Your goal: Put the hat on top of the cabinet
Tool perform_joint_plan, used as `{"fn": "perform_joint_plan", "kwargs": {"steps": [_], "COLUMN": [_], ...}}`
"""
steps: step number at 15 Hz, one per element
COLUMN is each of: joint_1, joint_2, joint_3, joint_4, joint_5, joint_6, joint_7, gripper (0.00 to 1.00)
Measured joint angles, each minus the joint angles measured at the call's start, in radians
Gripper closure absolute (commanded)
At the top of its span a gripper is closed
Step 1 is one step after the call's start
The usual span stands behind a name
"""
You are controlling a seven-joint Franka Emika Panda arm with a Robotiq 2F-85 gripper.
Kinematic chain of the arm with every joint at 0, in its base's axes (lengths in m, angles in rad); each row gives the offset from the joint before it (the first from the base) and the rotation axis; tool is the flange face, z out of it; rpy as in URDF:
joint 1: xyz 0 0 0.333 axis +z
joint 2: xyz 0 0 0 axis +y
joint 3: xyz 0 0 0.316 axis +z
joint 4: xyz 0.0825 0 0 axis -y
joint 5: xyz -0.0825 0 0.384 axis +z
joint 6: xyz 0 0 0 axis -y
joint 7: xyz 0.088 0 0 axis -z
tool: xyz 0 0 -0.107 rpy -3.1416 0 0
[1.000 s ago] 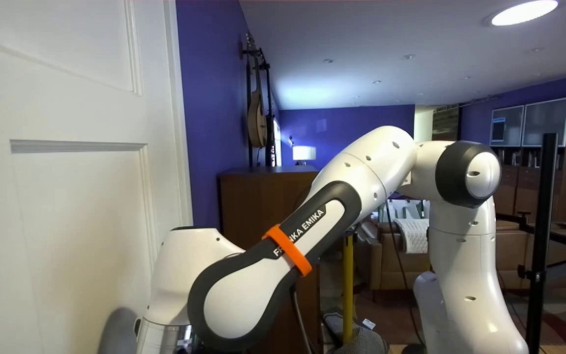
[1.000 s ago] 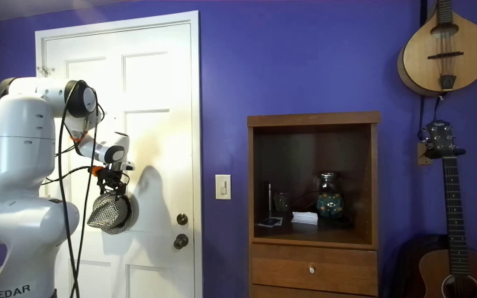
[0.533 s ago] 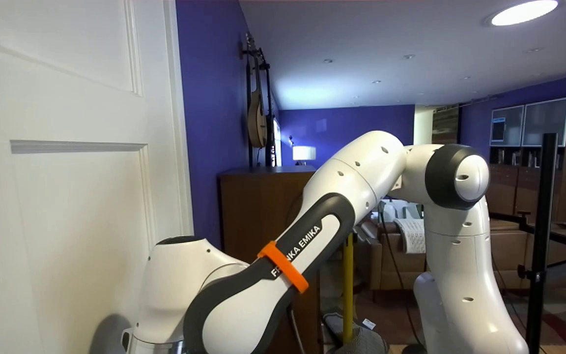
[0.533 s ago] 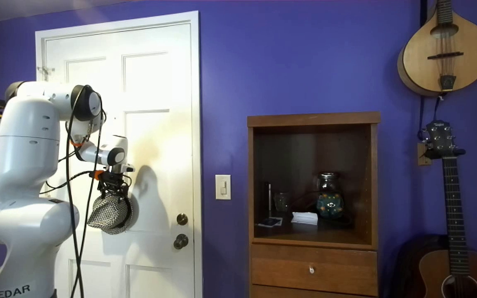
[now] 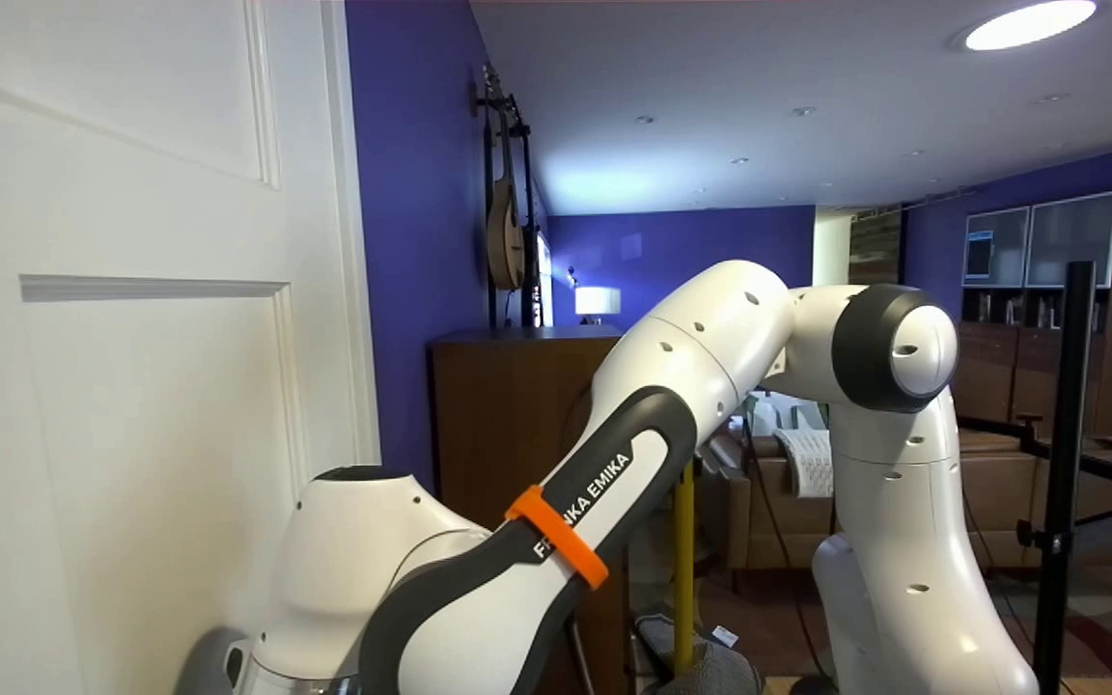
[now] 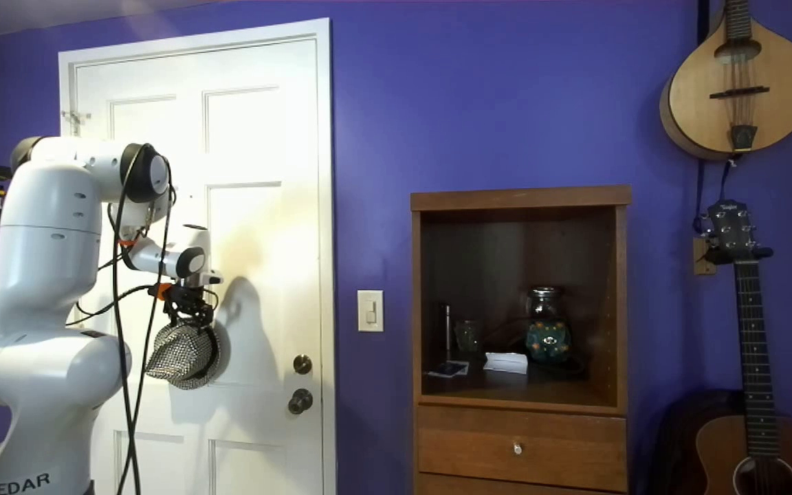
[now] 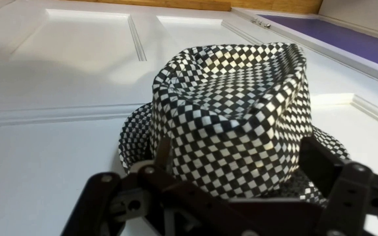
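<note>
Exterior view: cabinet (image 6: 496,271) holds a jar (image 6: 544,302), tool (image 6: 190,320) is by a hat (image 6: 183,355)

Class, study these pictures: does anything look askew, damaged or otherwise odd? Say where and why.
In an exterior view, the checkered hat hangs askew in front of the white door, tilted rather than level; whether the tool holds it isn't clear. In the wrist view its crown is dented, possibly by design.

Arm (image 6: 49,275) bent sharply, wrist (image 6: 192,261) low, pincer (image 7: 236,152) pointing down, open.
</note>
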Motion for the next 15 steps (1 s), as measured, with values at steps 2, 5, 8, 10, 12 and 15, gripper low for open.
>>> {"fn": "perform_joint_plan", "kwargs": {"steps": [2,5,8,10,12,15], "joint_1": [0.0,0.0,0.0,0.0,0.0,0.0], "joint_2": [0.006,0.017,0.023,0.029,0.035,0.035], "joint_3": [0.003,0.004,0.004,0.005,0.005,0.004], "joint_4": [0.0,0.0,0.0,0.0,0.0,0.003], "joint_5": [0.0,0.0,0.0,0.0,0.0,-0.001], "joint_6": [0.004,0.008,0.019,0.032,0.043,0.047], "joint_7": [0.0,0.0,-0.001,-0.003,-0.004,-0.004], "gripper": [0.38,0.59,0.81,0.93,1.0,0.98]}}
